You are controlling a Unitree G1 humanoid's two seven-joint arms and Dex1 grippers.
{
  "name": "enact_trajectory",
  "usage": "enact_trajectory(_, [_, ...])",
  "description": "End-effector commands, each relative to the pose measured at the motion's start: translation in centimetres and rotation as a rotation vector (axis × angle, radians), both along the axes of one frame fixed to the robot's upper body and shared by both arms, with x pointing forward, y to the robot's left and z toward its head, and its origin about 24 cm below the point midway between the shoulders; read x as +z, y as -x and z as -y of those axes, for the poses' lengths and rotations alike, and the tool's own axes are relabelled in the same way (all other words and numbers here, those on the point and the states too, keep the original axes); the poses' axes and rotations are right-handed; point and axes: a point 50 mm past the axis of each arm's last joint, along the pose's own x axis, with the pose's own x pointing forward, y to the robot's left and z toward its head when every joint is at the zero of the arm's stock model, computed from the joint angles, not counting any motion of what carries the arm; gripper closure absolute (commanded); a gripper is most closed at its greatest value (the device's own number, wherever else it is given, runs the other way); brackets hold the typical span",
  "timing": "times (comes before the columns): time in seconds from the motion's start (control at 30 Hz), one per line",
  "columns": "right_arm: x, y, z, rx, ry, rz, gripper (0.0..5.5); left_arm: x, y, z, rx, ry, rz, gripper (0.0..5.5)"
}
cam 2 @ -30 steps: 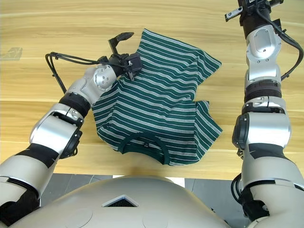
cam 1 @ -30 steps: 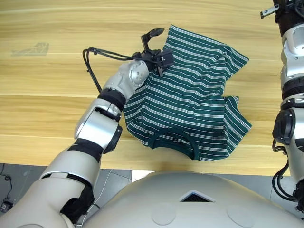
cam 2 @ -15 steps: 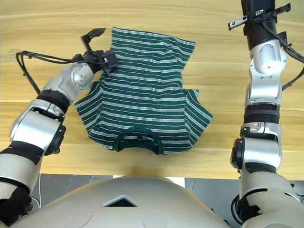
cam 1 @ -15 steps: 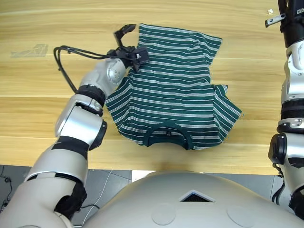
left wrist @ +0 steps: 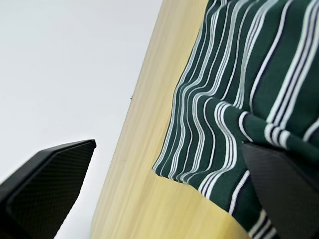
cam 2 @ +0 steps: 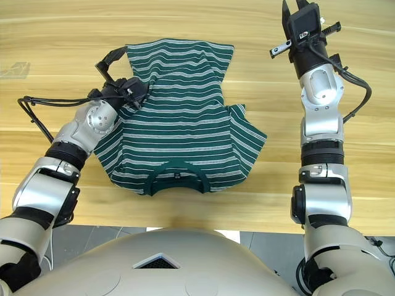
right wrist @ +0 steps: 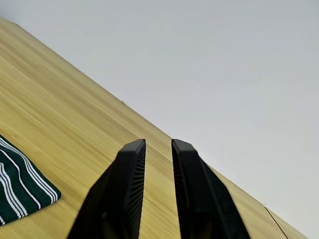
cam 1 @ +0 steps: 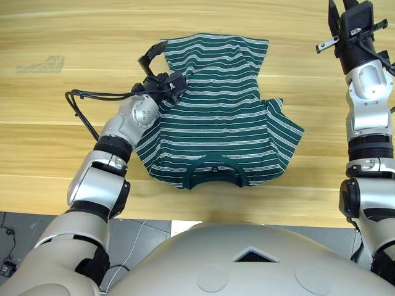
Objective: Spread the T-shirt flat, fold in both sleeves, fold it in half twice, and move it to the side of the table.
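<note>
A dark green T-shirt [cam 1: 216,117] with white stripes lies spread on the wooden table [cam 1: 62,135], collar [cam 1: 213,176] nearest me and hem at the far side. Its right sleeve [cam 1: 284,126] sticks out, slightly rumpled. My left gripper [cam 1: 162,66] is open at the shirt's far left edge. One finger [cam 1: 151,54] is raised over the bare wood and the other rests by the cloth. In the left wrist view, the hem corner [left wrist: 199,164] sits between the wide-apart fingers. My right gripper [cam 1: 344,7] is slightly open and empty, up over the table's far right, well away from the shirt.
A black cable loop [cam 1: 80,105] hangs off my left forearm over the table. A faint grey mark [cam 1: 40,63] lies at the far left. The table's front edge [cam 1: 49,206] runs just below the collar, with floor beyond it.
The shirt has slid left and straightened out flatter, drawn by my left gripper, which moved left and then back toward me. My right arm has come inward and lower from the far right corner.
</note>
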Motion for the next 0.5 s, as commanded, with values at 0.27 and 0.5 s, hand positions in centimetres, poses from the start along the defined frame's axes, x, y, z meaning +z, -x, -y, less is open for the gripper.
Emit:
enact_trajectory(0.27, [-0.3, 1.1, 0.1, 0.016, 0.01, -0.005, 4.54, 13.0, 5.1, -3.2, 0.165, -0.051, 0.614, 0.11])
enact_trajectory(0.5, [-0.4, 2.7, 0.3, 0.019, 0.0, -0.008, 4.54, 8.0, 12.7, -3.0, 0.29, 0.534, 0.164, 0.11])
